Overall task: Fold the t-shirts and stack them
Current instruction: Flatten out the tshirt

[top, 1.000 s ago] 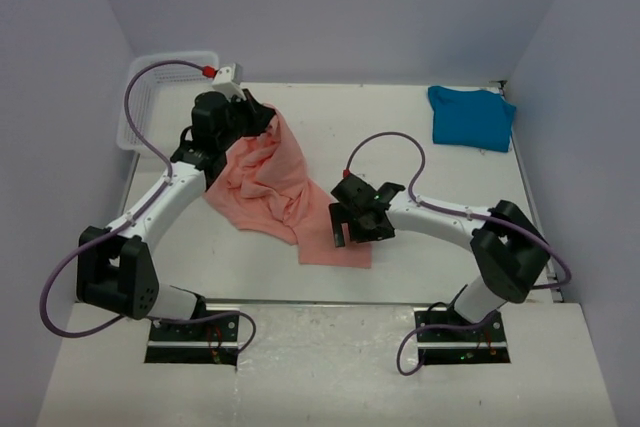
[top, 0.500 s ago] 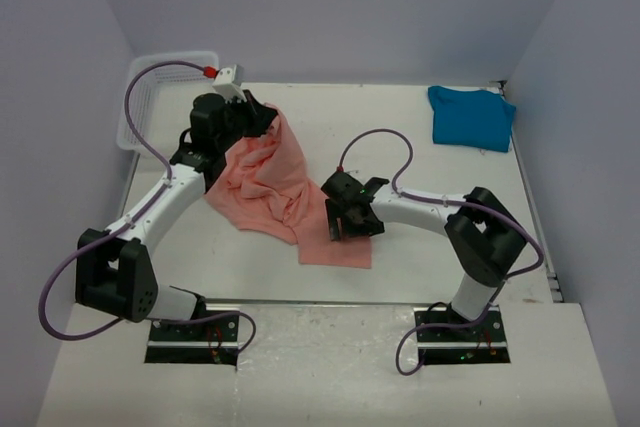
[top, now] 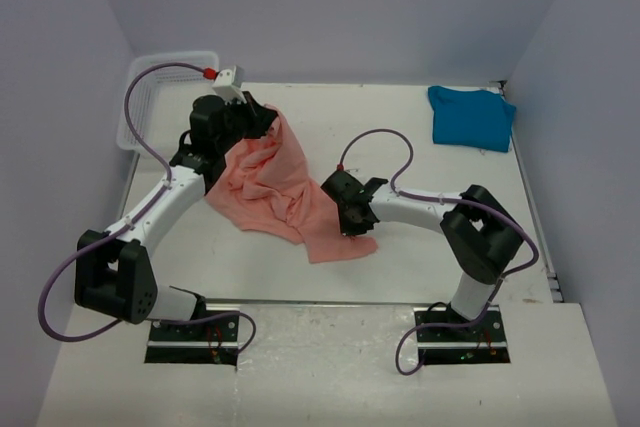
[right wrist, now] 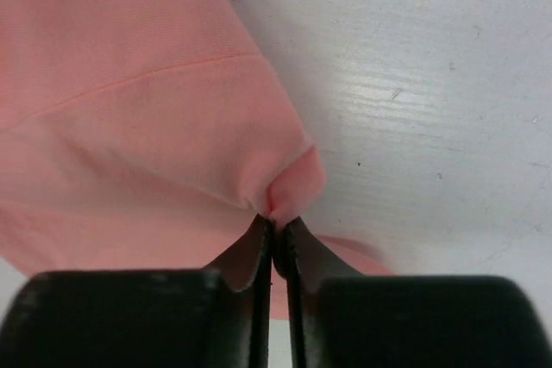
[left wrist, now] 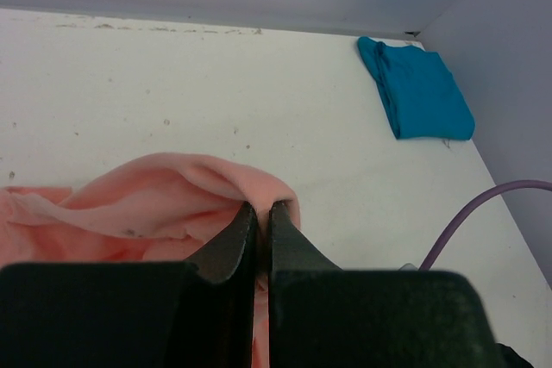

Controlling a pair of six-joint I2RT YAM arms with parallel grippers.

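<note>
No text, brand, number or sign can be read in any view. Salmon-pink t-shirt and teal-blue t-shirt show plain cloth only. White table has specks and scuffs, no characters.

The scene holds two soft cloth t-shirts, one salmon-pink t-shirt and one teal-blue t-shirt, one white plastic mesh basket, and two white-and-black robot arms, the left arm and the right arm.

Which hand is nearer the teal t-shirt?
Right. The right hand pinches the pink t-shirt mid-table, toward the bases from the teal t-shirt; the left hand holds the same shirt farther left.
</note>
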